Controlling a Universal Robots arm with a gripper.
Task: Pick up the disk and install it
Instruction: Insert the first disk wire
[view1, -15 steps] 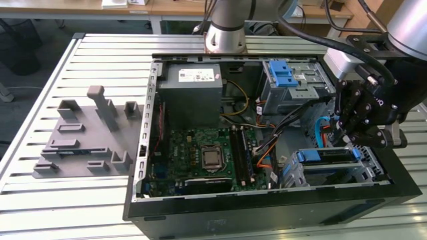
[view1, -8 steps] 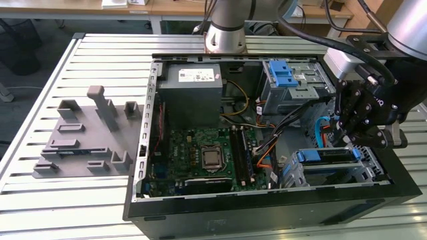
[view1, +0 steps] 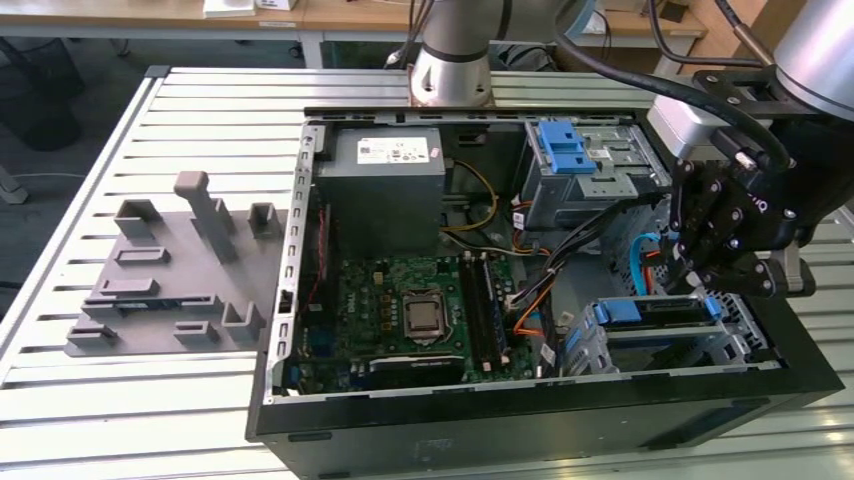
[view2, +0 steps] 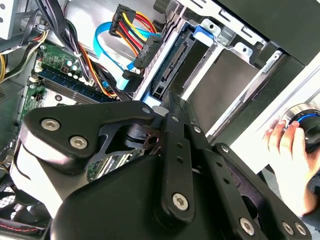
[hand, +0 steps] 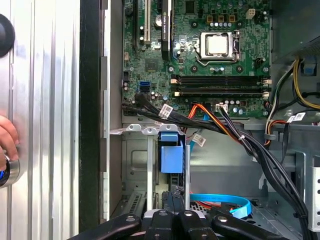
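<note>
Disk — standing on edge in the lower drive bay at the exterior view's right, blue frame uppermost, apparently already down between the bay's rails. Long axis along the slot, pointing from the case's outer wall toward the motherboard. Seen in the first wrist view as a blue strip, and in the second wrist view as a dark connector edge.

Gripper directly over the end of the disk farthest from the motherboard, so disk straight ahead of the tips and stretching away from them. Fingers drawn together in the first wrist view, narrower than the disk's edge, with nothing visibly pinched between. Touching the frame or just above it — not to be told. Judged: pressing or seating, not carrying.

Counted: one disk, one gripper on the only arm, one bay holding the disk, one further cage with a blue latch well behind it, one grey power supply box, and one person's hand outside the case wall, apart from the gripper.
</note>
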